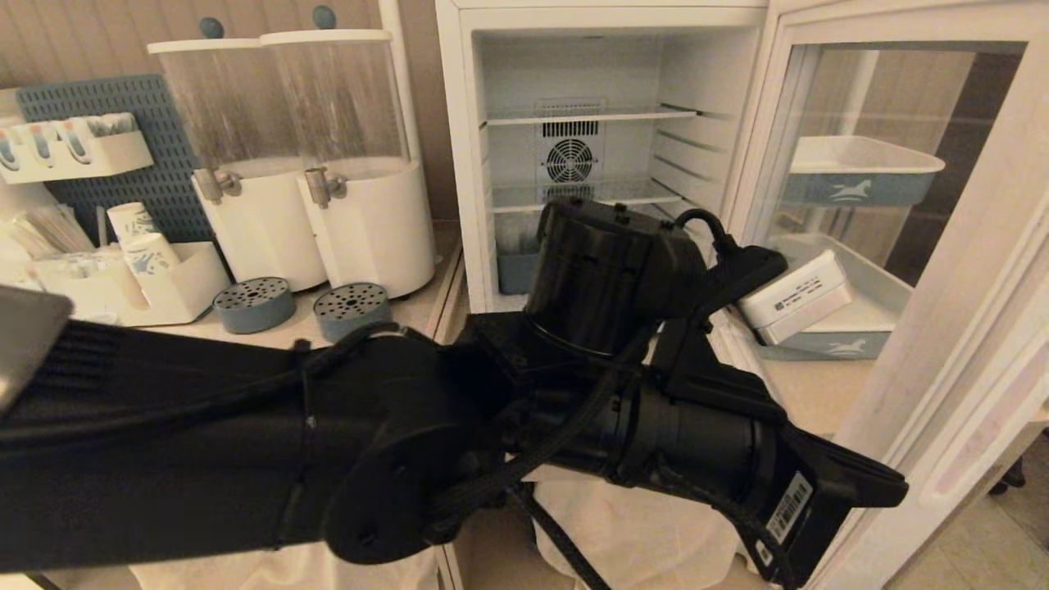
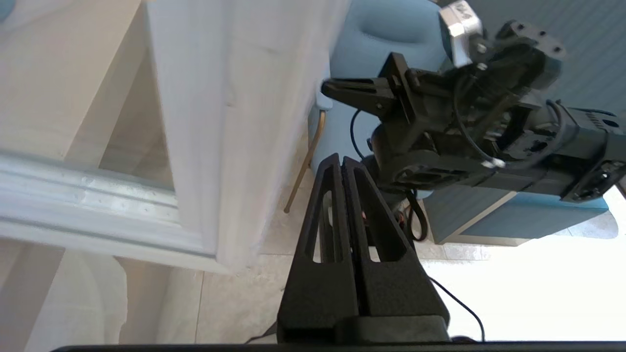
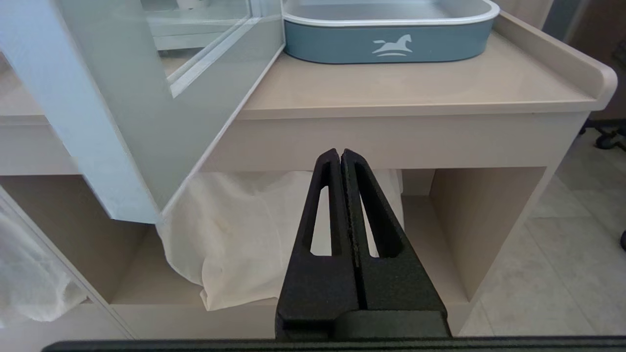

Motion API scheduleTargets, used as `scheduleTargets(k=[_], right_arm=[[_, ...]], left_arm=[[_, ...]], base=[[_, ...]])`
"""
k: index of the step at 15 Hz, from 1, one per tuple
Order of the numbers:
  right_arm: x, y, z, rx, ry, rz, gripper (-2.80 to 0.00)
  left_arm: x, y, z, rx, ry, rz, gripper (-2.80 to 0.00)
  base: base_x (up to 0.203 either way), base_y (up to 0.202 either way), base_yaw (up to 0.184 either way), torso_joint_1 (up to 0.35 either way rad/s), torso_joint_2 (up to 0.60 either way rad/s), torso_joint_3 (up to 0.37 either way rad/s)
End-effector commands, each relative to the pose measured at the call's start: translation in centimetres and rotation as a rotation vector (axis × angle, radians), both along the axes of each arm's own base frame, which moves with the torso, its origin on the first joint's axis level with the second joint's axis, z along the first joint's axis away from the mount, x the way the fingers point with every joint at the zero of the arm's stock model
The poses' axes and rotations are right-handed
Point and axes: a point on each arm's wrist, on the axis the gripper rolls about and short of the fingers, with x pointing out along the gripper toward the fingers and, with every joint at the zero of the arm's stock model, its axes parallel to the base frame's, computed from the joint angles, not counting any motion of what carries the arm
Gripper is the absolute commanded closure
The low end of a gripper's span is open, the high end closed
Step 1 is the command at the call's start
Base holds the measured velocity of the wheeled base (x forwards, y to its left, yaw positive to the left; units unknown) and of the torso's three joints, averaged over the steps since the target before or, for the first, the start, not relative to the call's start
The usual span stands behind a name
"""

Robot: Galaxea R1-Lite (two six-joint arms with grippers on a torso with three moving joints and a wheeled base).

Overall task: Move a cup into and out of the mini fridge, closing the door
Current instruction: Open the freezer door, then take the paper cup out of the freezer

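Note:
The mini fridge (image 1: 467, 147) stands open on the counter, showing wire shelves and a rear fan. Its glass door (image 1: 967, 287) is swung out to the right. I cannot make out the cup; my left arm covers the fridge's lower part. The left gripper (image 1: 881, 485) is shut and empty, low in front of the counter, pointing at the door's lower frame. In the left wrist view the left gripper (image 2: 341, 159) lies just beside the door's white frame (image 2: 234, 122). The right gripper (image 3: 341, 152) is shut and empty, parked below the counter edge.
Two drink dispensers (image 1: 320, 164) and paper cups with blue drawings (image 1: 143, 242) stand left of the fridge. Blue-grey trays (image 1: 860, 176) sit behind the door's glass. White cloth (image 3: 244, 234) hangs under the counter. The right arm (image 2: 464, 122) is near the left gripper.

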Motion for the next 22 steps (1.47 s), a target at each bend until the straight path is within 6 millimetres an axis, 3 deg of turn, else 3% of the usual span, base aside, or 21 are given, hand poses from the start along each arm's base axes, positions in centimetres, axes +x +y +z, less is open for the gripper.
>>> scheduleTargets(k=[1, 3, 8, 10, 12, 15, 18, 22], right_arm=[[0.0, 0.0, 0.0, 0.0, 0.0, 0.001, 0.0], [0.0, 0.0, 0.0, 0.0, 0.0, 0.001, 0.0], [0.0, 0.0, 0.0, -0.002, 0.001, 0.001, 0.0], [0.0, 0.0, 0.0, -0.002, 0.001, 0.001, 0.0], [0.0, 0.0, 0.0, -0.002, 0.004, 0.001, 0.0], [0.0, 0.0, 0.0, -0.002, 0.004, 0.001, 0.0], [0.0, 0.0, -0.1, -0.002, 0.007, 0.001, 0.0], [0.0, 0.0, 0.0, -0.002, 0.015, 0.002, 0.0]], left_arm=[[-1.3, 2.1, 1.9, -0.032, -0.022, 0.003, 0.0], [-1.7, 4.2, 2.6, -0.037, -0.046, 0.058, 0.0], [-4.9, 16.2, 8.6, -0.207, -0.172, 0.271, 0.0], [-7.3, 21.4, 10.6, -0.274, -0.216, 0.369, 0.0], [-10.5, 25.8, 11.5, -0.311, -0.23, 0.473, 0.0], [-17.9, 31.4, 11.3, -0.407, -0.276, 0.63, 0.0], [-26.3, 33.5, 8.3, -0.481, -0.316, 0.724, 0.0], [-32.3, 31.8, 4.0, -0.507, -0.105, 0.89, 0.0]], base=[[0.0, 0.0, 0.0, 0.0, 0.0, 0.0], [0.0, 0.0, 0.0, 0.0, 0.0, 0.0], [0.0, 0.0, 0.0, 0.0, 0.0, 0.0], [0.0, 0.0, 0.0, 0.0, 0.0, 0.0], [0.0, 0.0, 0.0, 0.0, 0.0, 0.0], [0.0, 0.0, 0.0, 0.0, 0.0, 0.0], [0.0, 0.0, 0.0, 0.0, 0.0, 0.0], [0.0, 0.0, 0.0, 0.0, 0.0, 0.0]])
